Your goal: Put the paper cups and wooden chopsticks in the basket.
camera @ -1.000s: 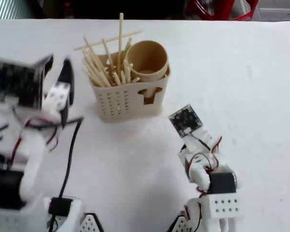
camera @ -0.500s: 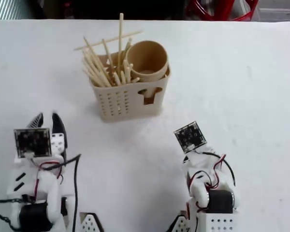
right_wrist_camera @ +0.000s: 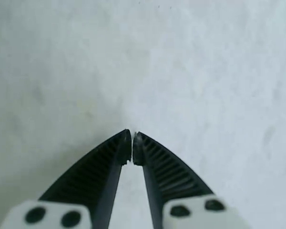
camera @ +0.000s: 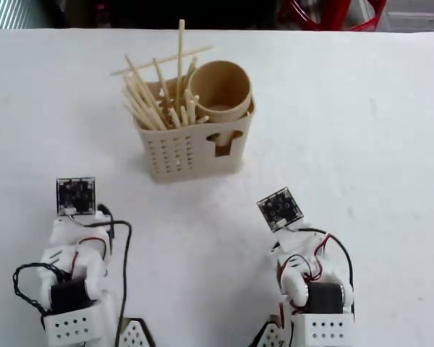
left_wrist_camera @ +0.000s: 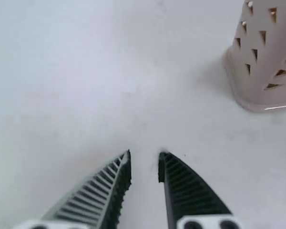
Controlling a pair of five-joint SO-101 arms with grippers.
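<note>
One basket (camera: 192,155) holds everything here. We see it standing upright on the white table (camera: 362,144), toward the far side, pale, with a perforated wall and a cut-out slot in its front.

Inside, on the right arm's side, the paper cups (camera: 220,87) sit nested mouth up and tipped a little, resting against the basket's rim. How many are stacked, we cannot tell.

Right beside them, touching, the wooden chopsticks (camera: 155,97) crowd the other half: a bristling bundle on end, fanned outward. One stick pokes well above the rest and another lies across the tops.

Down at the near edge we have both arms folded low, well apart from the basket. The left arm (camera: 76,246) carries the left gripper (left_wrist_camera: 144,166) over bare table, its ribbed fingers parted by a narrow gap and empty. The basket's wall (left_wrist_camera: 264,62) shows nearby. On the right arm (camera: 307,278), the right gripper (right_wrist_camera: 132,143) has its tips pressed together, pinching nothing, over bare table.
</note>
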